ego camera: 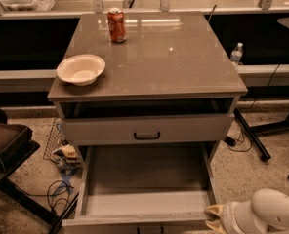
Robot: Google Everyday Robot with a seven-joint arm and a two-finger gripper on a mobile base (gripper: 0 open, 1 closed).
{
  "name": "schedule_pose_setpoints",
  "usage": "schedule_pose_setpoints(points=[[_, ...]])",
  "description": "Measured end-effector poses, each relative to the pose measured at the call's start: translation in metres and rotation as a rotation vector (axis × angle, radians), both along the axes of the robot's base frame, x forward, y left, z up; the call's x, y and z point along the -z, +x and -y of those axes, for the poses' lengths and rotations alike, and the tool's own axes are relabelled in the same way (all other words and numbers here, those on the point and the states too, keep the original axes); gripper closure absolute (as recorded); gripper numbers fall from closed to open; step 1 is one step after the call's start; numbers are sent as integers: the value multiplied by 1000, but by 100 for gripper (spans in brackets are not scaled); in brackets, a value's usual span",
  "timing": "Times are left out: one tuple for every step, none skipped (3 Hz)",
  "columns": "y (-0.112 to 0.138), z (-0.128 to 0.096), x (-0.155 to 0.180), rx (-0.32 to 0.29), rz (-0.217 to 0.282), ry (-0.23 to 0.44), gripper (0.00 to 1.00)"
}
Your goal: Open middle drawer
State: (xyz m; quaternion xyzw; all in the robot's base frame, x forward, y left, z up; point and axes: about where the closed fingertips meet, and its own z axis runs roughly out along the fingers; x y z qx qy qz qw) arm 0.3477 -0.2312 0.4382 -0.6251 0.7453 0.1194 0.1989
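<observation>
The middle drawer is pulled far out of the grey cabinet and shows a plain grey inside with nothing in it. Its front edge runs along the bottom of the view, and only the top of its black handle shows. My gripper, white with yellowish fingertips, sits at the drawer's front right corner, beside the front panel. Its fingers are closed on the drawer's front edge. The top drawer, with a black pull handle, sits above and is nearly closed. The bottom drawer is hidden.
On the cabinet top stand a white bowl at the left edge and a red can at the back. A water bottle is at the right. Cables and clutter lie on the floor left, beside a dark chair.
</observation>
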Motion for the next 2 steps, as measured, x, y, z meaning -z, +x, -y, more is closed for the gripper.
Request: schedule_pose_setpoints(points=[[-1, 0, -1, 1, -1, -2, 100], [-24, 7, -16, 12, -12, -33, 100]])
